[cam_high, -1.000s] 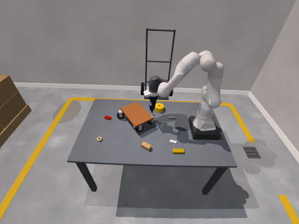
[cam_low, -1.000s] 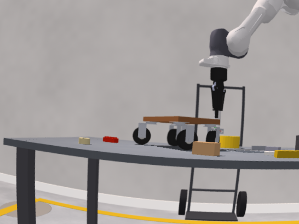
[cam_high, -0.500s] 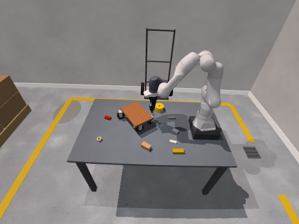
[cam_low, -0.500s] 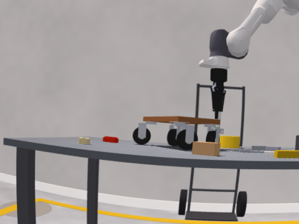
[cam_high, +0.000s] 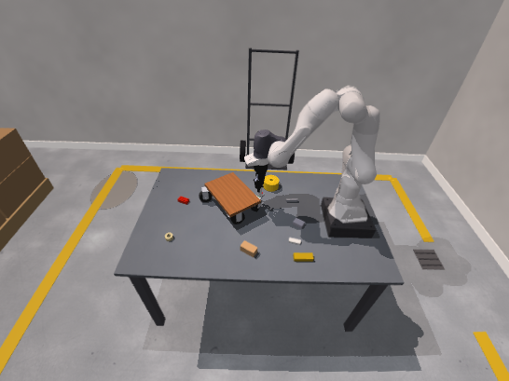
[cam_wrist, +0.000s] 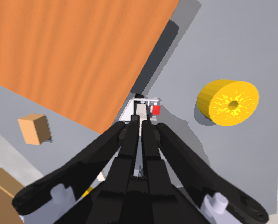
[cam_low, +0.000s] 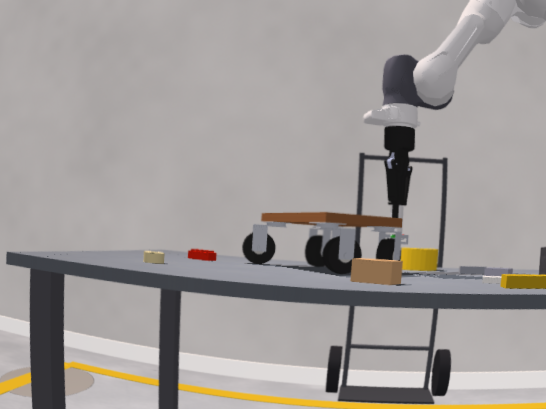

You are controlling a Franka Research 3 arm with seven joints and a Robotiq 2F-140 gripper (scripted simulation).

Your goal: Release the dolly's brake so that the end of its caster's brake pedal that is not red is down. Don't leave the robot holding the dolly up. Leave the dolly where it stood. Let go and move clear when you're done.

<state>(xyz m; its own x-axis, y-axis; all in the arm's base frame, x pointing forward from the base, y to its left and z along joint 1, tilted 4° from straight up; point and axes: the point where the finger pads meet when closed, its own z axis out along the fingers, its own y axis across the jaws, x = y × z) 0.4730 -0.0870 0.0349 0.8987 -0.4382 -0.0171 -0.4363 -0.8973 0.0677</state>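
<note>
The dolly (cam_high: 231, 193) has a brown wooden deck and black casters and stands on all its wheels on the grey table; it also shows in the side view (cam_low: 330, 218). At its corner nearest the arm sits a caster with a brake pedal (cam_wrist: 150, 107) whose red end (cam_wrist: 156, 109) shows in the wrist view; a small green part (cam_low: 393, 237) shows on that caster from the side. My gripper (cam_low: 396, 211) (cam_high: 257, 192) points straight down, shut and empty, with its fingertips (cam_wrist: 138, 119) just above that corner and the pedal.
A yellow roll (cam_high: 271, 183) (cam_wrist: 228, 102) lies just right of the gripper. A tan block (cam_low: 376, 270), red brick (cam_high: 184, 200), small cream ring (cam_high: 169, 235), yellow bar (cam_high: 303, 256) and grey pieces (cam_high: 292, 200) lie about the table. A hand truck (cam_high: 270, 103) stands behind the table.
</note>
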